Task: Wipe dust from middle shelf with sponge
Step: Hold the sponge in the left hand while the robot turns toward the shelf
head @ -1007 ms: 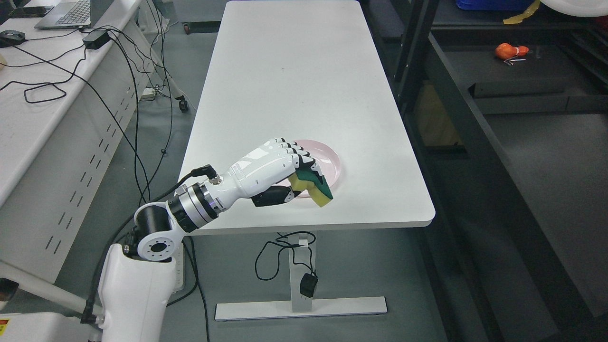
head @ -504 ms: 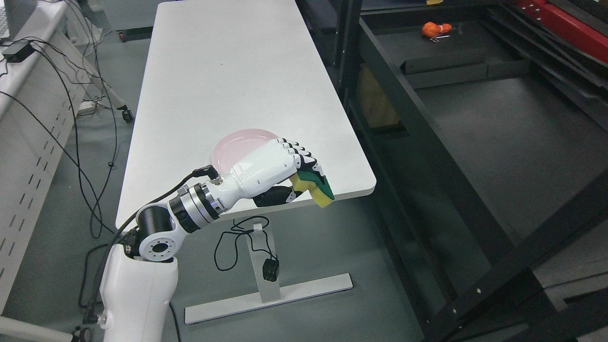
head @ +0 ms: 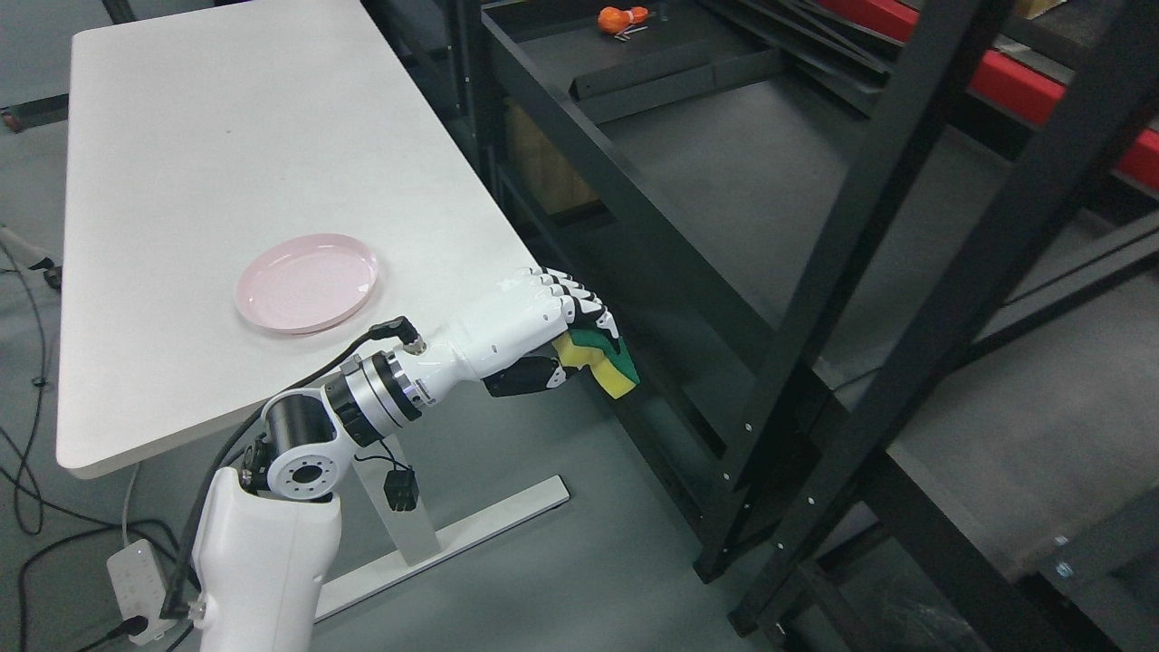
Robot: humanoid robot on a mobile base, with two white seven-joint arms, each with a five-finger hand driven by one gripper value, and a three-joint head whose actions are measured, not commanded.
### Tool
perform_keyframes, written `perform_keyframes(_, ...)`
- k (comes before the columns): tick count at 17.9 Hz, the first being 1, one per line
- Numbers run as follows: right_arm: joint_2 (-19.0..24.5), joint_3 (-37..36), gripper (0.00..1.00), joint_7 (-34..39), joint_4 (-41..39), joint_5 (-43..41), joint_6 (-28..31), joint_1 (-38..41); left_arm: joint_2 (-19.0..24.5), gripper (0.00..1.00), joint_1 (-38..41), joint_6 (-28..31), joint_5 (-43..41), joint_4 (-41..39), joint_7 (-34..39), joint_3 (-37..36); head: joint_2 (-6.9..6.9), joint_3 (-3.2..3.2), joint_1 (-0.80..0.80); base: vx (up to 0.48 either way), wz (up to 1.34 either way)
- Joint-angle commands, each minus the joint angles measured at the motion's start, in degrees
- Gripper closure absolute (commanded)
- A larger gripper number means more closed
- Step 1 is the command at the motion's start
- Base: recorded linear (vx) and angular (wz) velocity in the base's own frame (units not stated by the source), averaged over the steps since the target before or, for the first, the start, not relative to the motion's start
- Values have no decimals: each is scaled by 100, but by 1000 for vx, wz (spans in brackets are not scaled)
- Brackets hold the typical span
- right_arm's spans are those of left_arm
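With the white-shelled left hand [head: 534, 326] clamped around the yellow-and-green rectangular foam sponge [head: 604, 360], its long axis slanting down-right past the fingertips, the dark metal rack's shelf [head: 779, 190] lies up-right of the sponge, near, not touching.

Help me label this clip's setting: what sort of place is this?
Probably a robotics lab or workshop: black metal shelving stands beside a white table on a grey floor, with a power strip and loose cables below.
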Motion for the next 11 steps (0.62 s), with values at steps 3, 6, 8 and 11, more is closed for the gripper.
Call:
perform_keyframes(3, -100, 8, 0, 2, -100, 0, 3, 0, 89, 99, 3, 2, -4, 9, -7, -1350, 0, 0, 0, -196, -531)
perform_keyframes(6, -100, 0, 0, 2, -100, 0, 3, 0, 89, 99, -76, 2, -4, 26, -7, -1896, 0, 0, 0, -189, -450)
perform_keyframes(8, -100, 0, 0, 2, -100, 0, 3, 0, 89, 99, -260, 2, -4, 35, -15, -2047, 0, 0, 0, -196, -360)
perform_keyframes(11, -100, 8, 0, 2, -100, 0, 3, 0, 89, 99, -637, 2, 31, 35, -15, -2170, 0, 0, 0, -175, -372)
